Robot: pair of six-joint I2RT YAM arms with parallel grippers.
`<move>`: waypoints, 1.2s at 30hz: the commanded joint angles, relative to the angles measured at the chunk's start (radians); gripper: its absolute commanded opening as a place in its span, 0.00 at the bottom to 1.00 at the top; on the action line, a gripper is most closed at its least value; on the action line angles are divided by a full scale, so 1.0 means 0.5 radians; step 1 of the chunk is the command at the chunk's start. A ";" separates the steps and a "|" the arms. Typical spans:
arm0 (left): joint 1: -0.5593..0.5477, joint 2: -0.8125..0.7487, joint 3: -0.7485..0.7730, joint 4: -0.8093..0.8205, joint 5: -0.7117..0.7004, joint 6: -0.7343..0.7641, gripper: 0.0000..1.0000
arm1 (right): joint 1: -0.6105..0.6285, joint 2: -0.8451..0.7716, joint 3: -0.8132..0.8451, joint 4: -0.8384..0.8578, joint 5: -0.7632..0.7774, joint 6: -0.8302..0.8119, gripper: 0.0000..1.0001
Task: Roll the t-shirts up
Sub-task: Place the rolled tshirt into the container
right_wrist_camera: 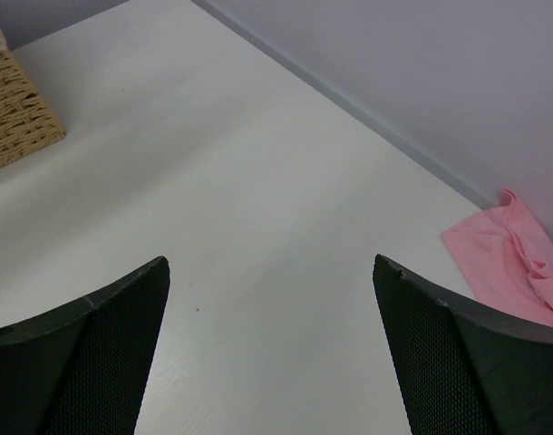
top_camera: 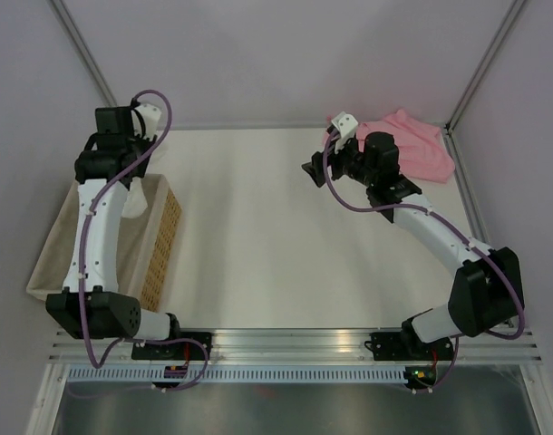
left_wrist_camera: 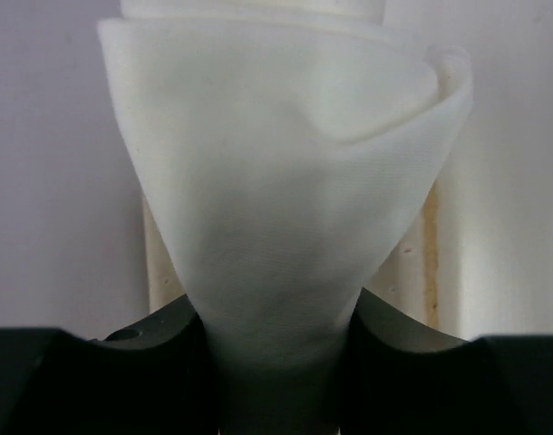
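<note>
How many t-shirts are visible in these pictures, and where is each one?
2. The white t-shirt is clamped in the left gripper, by the basket. The pink t-shirt lies at the table's far right corner. The basket may hide more.

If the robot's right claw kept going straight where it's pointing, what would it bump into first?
Probably the wall behind the table. The open right gripper points nearly level over the table, with the wicker basket off to one side and the pink t-shirt to the other. How far away is hard to judge.

White table point(top_camera: 258, 236) bears pink t-shirt point(top_camera: 422, 149) and wicker basket point(top_camera: 164, 243).
</note>
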 commanded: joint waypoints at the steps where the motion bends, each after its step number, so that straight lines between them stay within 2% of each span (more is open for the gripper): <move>1: 0.243 -0.104 -0.112 -0.010 -0.200 0.125 0.02 | 0.079 0.084 0.142 0.097 -0.155 0.028 0.98; 6: 0.531 -0.168 -0.339 0.091 -0.209 0.229 0.02 | 0.116 0.088 0.111 0.091 -0.155 0.000 0.98; 11: 0.599 -0.150 -0.783 0.281 -0.197 0.269 0.02 | 0.119 0.054 0.053 0.094 -0.109 0.000 0.98; 14: 0.609 -0.028 -0.892 0.392 -0.108 0.172 0.02 | 0.122 0.045 0.041 0.066 -0.094 0.007 0.98; 24: 0.685 0.350 -0.975 0.460 0.373 -0.176 0.03 | 0.122 -0.017 0.001 -0.062 0.007 0.068 0.98; 32: 0.774 0.552 -0.963 0.555 0.591 -0.341 0.06 | 0.131 -0.038 0.007 -0.108 0.075 0.092 0.98; 36: 0.783 0.626 -0.966 0.576 0.656 -0.366 0.16 | 0.146 -0.044 0.004 -0.133 0.093 0.083 0.98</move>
